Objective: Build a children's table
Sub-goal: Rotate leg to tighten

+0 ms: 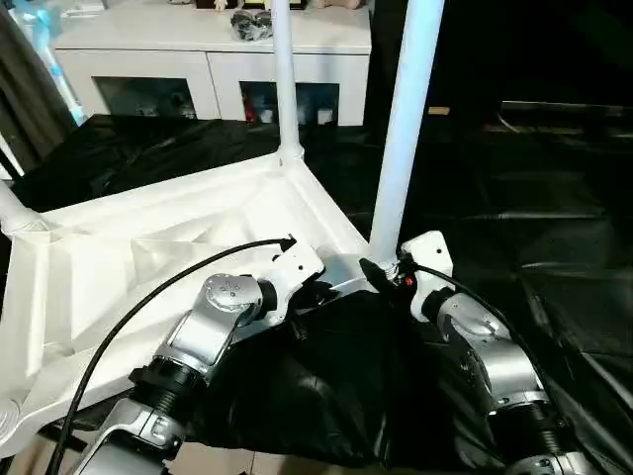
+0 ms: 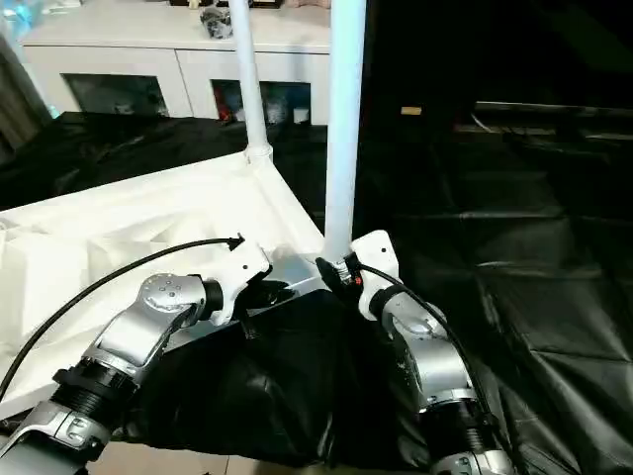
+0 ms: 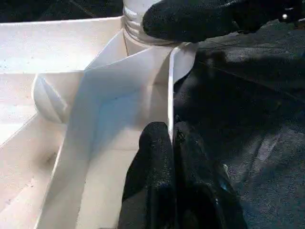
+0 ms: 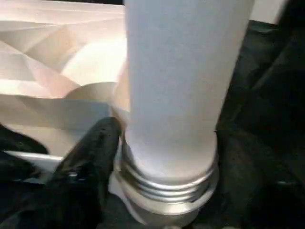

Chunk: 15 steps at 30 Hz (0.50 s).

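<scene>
The left gripper (image 3: 172,138) is pinched shut on the thin rim of the tabletop (image 1: 148,257), one black finger (image 3: 152,162) on the inner face and the other on the outer face, close to the near right corner. The right gripper (image 4: 157,167) stands at the base of the near leg (image 1: 401,129), its fingers (image 4: 90,162) spread to either side of the tube just above the threaded collar; one finger lies against the tube, but whether both press on it I cannot tell (the far one is in shadow). That leg stands upright in the corner socket, leaning slightly to the right toward its top, with a few thread rings showing above the socket. The tabletop lies upside down on a black sheet (image 1: 554,228), ribbed underside facing up, and fills the left half of the head views. A second leg (image 1: 284,79) stands upright in the far corner socket. At the left edge, the base of a third leg (image 1: 12,210) rises from another corner. Both silver forearms reach in from the bottom, a black cable arcing over the left one. Behind the sheet stands a white cabinet (image 1: 213,59) with glass doors and small items on top.
</scene>
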Tool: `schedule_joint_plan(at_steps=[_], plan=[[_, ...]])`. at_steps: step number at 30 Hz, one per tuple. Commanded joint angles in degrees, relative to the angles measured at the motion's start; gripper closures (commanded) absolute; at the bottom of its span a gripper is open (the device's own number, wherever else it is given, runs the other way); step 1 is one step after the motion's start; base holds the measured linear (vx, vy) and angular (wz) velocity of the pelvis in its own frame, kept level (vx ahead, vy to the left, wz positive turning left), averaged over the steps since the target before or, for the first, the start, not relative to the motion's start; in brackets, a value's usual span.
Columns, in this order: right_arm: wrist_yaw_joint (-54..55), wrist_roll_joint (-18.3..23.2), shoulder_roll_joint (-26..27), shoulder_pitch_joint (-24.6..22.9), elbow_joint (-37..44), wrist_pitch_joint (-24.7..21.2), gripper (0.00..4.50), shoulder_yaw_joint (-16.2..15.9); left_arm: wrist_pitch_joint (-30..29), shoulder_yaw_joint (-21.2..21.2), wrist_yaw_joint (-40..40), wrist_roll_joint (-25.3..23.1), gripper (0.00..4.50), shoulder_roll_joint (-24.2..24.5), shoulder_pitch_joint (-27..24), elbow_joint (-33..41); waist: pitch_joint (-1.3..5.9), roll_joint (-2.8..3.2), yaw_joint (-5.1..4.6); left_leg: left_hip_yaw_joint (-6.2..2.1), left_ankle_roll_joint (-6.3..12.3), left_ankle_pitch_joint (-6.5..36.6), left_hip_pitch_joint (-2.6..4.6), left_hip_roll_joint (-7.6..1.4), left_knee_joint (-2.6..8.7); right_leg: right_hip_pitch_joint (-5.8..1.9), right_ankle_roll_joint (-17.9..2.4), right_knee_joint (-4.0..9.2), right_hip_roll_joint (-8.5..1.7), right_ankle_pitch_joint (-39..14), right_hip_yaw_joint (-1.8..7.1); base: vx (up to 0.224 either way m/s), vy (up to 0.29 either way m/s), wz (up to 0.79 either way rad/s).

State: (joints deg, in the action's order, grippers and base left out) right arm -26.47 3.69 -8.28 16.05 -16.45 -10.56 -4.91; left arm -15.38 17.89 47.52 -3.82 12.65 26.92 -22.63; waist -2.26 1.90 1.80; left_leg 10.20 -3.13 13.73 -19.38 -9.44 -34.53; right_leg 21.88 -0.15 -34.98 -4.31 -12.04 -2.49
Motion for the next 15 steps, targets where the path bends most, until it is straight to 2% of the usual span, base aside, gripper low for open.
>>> schedule_joint_plan(at_steps=[1, 2, 3, 5, 8, 10, 12, 13, 15], plan=[[-11.5, 2.23, -0.51, -0.45, 3.88, 0.15, 0.77, -7.56, 2.46, 3.62, 1.59, 0.51, 4.5, -1.19, -1.13, -0.26, 2.14, -0.86, 0.13, -1.4, 2.21, 10.4, -0.4, -3.49, 5.05, -1.58, -10.79, 5.43, -4.3, -16.59, 3.09, 0.0, 0.0, 0.0], [-15.09, 1.82, -3.96, -0.66, 4.33, 0.68, 0.77, -7.66, 3.76, 3.16, 3.96, 1.23, 4.5, 0.47, -1.72, 0.61, 2.36, -1.03, 0.25, -1.27, 3.46, 8.52, -0.55, -3.53, 4.73, -1.88, -11.67, 5.01, -4.26, -13.54, 2.98, 0.0, 0.0, 0.0], [-16.11, 1.82, -4.91, -0.64, 4.34, 0.85, 0.77, -7.64, 4.34, 3.04, 4.81, 1.5, 4.5, 0.99, -1.87, 0.83, 2.4, -0.92, 0.38, -1.23, 3.94, 7.89, -0.51, -3.55, 4.62, -1.81, -12.1, 4.94, -4.29, -12.53, 3.02, 0.0, 0.0, 0.0], [-18.91, 2.3, -7.13, -0.46, 4.24, 1.43, 0.77, -7.31, 5.05, 2.53, 7.09, 2.55, 4.5, 2.28, -2.32, 1.53, 2.63, -0.97, 0.3, -1.18, 5.15, 4.8, -0.98, -3.47, 4.37, -2.25, -13.35, 4.31, -4.36, -8.17, 2.88, 0.0, 0.0, 0.0], [-24.24, 3.48, -10.93, 0.86, 3.01, 2.46, 0.77, -6.21, 4.22, 0.43, 12.13, 6.31, 4.5, 4.45, -3.41, 3.78, 2.75, -1.09, 0.24, -1.17, 6.78, 2.42, -1.21, -3.43, 4.08, -2.55, -15.03, 3.7, -4.33, -4.07, 2.65, 0.0, 0.0, 0.0], [-27.19, 4.01, -12.64, 1.77, 2.32, 3.01, 0.77, -5.97, 4.72, 0.31, 15.21, 7.09, 4.5, 6.26, -3.92, 4.59, 3.06, -0.99, 0.26, -1.15, 8.28, 0.15, -1.03, -3.59, 3.79, -2.41, -16.17, 3.18, -4.24, -1.1, 2.54, 0.0, 0.0, 0.0], [-29.63, 4.74, -13.76, 2.43, 2.01, 3.07, 0.77, -5.81, 4.56, 0.29, 17.23, 7.48, 4.5, 7.52, -4.21, 4.97, 3.22, -1.44, 0.22, -1.1, 9.27, -1.77, -1.11, -3.57, 3.57, -2.43, -16.91, 2.76, -4.07, 1.91, 2.45, 0.0, 0.0, 0.0], [-31.28, 5.24, -14.38, 2.82, 1.9, 2.93, 0.77, -5.84, 4.84, 0.26, 18.18, 7.58, 4.5, 8.16, -4.27, 4.96, 3.31, -1.26, 0.34, -1.07, 10.94, -3.72, -1.06, -3.59, 3.25, -2.21, -17.65, 2.39, -4.11, 4.83, 2.41, 0.0, 0.0, 0.0], [-35.23, 5.84, -15.9, 3.77, 1.45, 3.06, 0.77, -6.38, 4.82, 0.24, 20.41, 8.15, 4.5, 9.71, -4.41, 5.18, 3.54, -1.52, 0.54, -1.01, 12.32, -5.14, -1.0, -3.61, 2.95, -2.16, -18.45, 1.93, -4.06, 7.45, 2.36, 0.0, 0.0, 0.0]])
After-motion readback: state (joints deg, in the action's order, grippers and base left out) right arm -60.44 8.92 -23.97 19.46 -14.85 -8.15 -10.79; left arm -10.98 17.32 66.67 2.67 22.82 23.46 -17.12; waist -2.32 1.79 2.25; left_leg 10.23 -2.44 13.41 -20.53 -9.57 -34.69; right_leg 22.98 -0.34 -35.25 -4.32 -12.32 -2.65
